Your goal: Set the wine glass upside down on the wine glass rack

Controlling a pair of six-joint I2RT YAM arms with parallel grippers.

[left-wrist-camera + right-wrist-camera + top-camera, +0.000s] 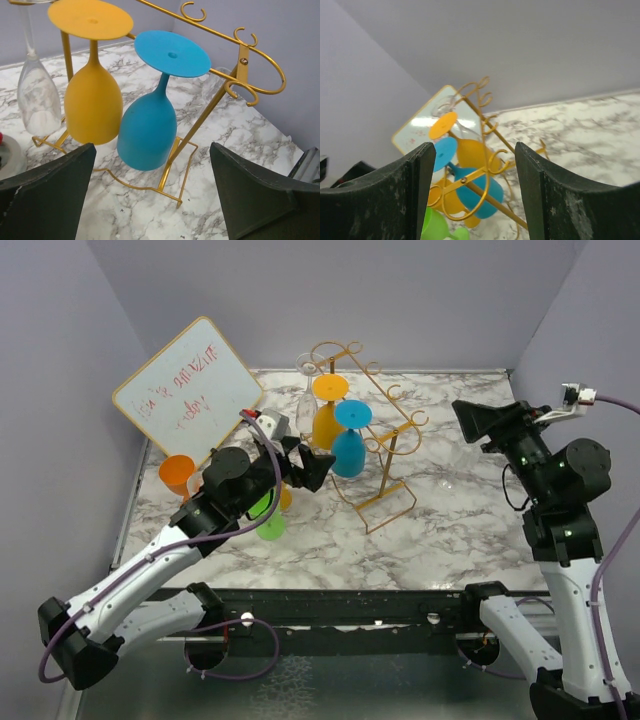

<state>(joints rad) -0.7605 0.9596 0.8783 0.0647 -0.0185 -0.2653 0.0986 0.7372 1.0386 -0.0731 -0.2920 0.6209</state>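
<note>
While both arms are held away from the glassware, a tall gold-coloured wire wine glass rack (pixel 243 59) with curled scroll hooks is seen standing upright on its rectangular wire base, on the white marble-patterned bench (pixel 460 530), close to the middle of the far edge.

Three stemmed glasses are hung on the rack upside down, with feet resting over the upper arms and bowls pointing down. A clear transparent wine glass (pixel 305 410) is placed nearest the far edge. A yellow plastic wine glass (pixel 325 425) is hung next to it. A blue plastic wine glass (pixel 348 453) is hung just beside the yellow one, on the side toward the near edge, with the two bowls close together.

The left gripper (pixel 152 146) is pointed at the blue glass from the left, near it but apart from it, with its jaws spread wide and nothing gripped. The right gripper (pixel 473 150) is raised near the right edge, well apart from the rack, its jaws also spread wide around nothing.

A white rectangular board with red handwriting (pixel 190 390) is leaned at the far left corner. An orange plastic glass (pixel 177 476) is stood upright in front of it. A green plastic item (pixel 270 528) is partly hidden under the left arm.
</note>
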